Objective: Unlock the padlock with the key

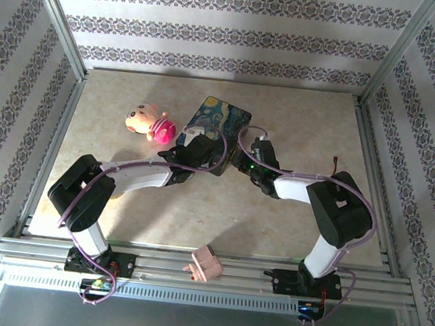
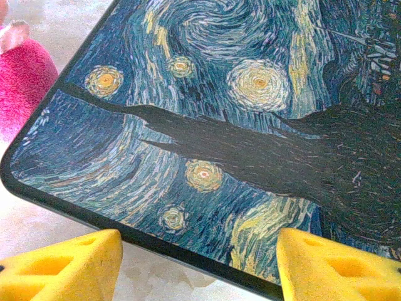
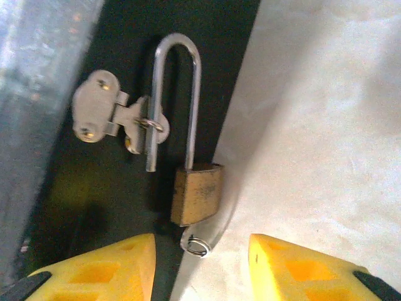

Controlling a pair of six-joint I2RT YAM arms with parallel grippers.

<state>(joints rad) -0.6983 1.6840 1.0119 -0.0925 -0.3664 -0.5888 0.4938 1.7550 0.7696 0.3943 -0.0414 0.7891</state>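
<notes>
Left to right: a plush toy, then the painted box. The left gripper stands partly open at the box's lid edge. The right gripper is partly open and empty. At its 12 o'clock the padlock hangs by its shackle from the latch. A wire ring sits at the body's 6 o'clock; the key cannot be made out. The padlock is probably light, rigid, smooth and free-swinging: pinch the body's flat faces.
</notes>
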